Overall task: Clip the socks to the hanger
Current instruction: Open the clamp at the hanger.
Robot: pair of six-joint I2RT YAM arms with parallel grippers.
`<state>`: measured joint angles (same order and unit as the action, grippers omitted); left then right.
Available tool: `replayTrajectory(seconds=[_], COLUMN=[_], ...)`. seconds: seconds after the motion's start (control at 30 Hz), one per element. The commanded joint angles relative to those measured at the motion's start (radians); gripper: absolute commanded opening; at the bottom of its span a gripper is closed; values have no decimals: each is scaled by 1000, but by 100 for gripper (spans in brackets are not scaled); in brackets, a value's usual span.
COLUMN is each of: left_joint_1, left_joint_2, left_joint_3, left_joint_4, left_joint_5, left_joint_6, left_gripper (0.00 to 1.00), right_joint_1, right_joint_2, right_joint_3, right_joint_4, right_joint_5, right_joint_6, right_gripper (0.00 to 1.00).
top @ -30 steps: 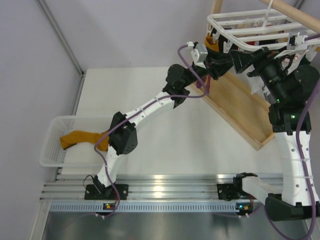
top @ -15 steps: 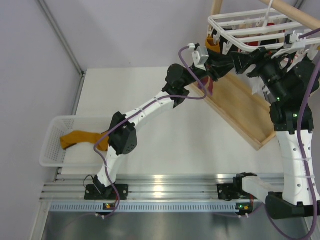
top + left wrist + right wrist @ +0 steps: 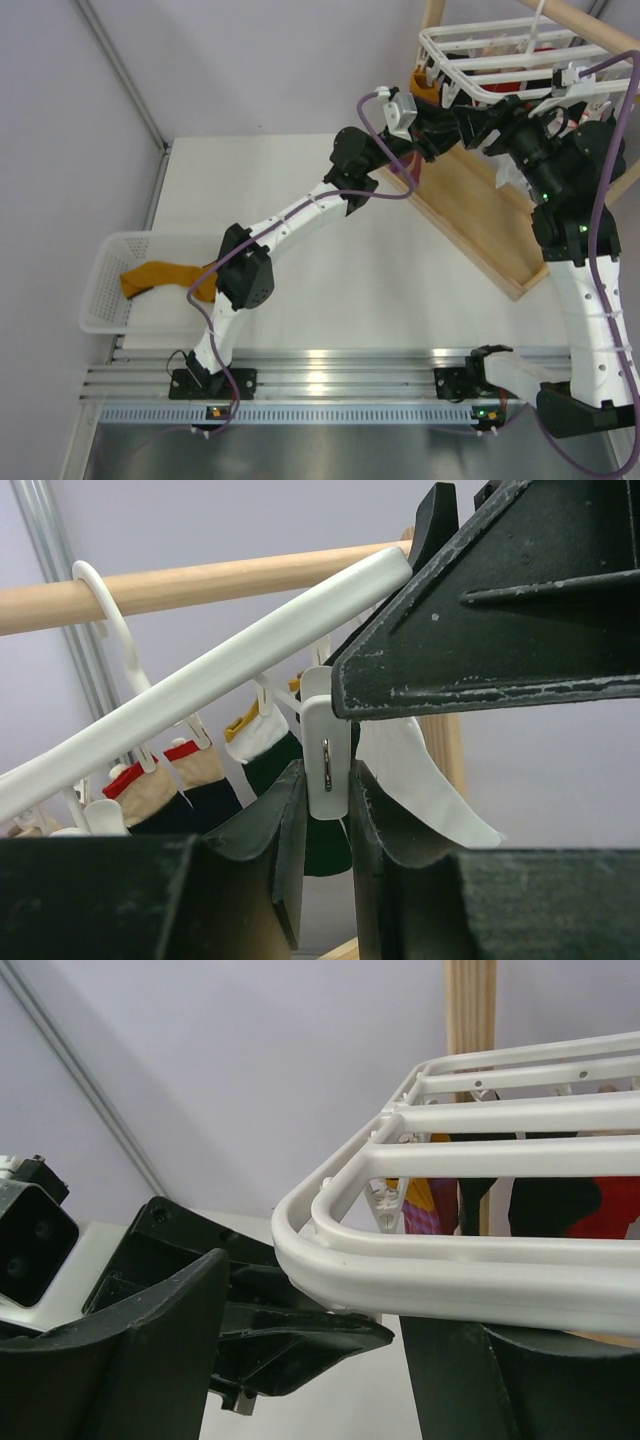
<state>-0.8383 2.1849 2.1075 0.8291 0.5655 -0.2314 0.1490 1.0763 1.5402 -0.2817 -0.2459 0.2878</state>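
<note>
Small white plastic clip pinched by nearly shut left gripper | right gripper spread wide at rim of white barred plastic hanger, nothing gripped | mustard-yellow sock lying in white mesh basket, well apart from hanger

White mesh basket sits at the left edge of the table. Long wooden tray lies diagonally, far right. Metal rail runs along the near edge. Wooden rod overhead, wooden post upright. Dark socks with red and white cuffs hang below the rod, white sock beside them.
</note>
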Motion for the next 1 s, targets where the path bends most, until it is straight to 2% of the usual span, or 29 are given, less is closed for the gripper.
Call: replayTrajectory(seconds=[0.0,0.17,0.33,0.7,0.83,0.87,0.93,0.97], left_joint_1=[-10,-16,-22,-33,-36,-36,-36,-36], left_joint_2=[-56,-53,-54,-54,-51,-51,-57,-59], left_joint_3=[11,12,17,29,40,40,32,28], left_joint_4=[-5,-16,-31,-73,-88,-90,-93,-99], left_joint_5=[62,68,94,154,174,180,178,175], left_joint_6=[9,21,41,64,61,60,57,58], left_gripper=[11,11,9,7,10,17,25,34], right_joint_1=[34,61,80,87,89,89,89,87], right_joint_2=[4,4,5,19,17,17,20,20], right_joint_3=[31,31,28,23,26,24,32,35], right_joint_4=[53,53,61,99,118,122,128,128], right_joint_5=[34,109,161,181,159,154,146,146], right_joint_6=[-48,-81,-104,-118,-111,-108,-105,-104], right_gripper=[65,65,60,50,36,27,19,10])
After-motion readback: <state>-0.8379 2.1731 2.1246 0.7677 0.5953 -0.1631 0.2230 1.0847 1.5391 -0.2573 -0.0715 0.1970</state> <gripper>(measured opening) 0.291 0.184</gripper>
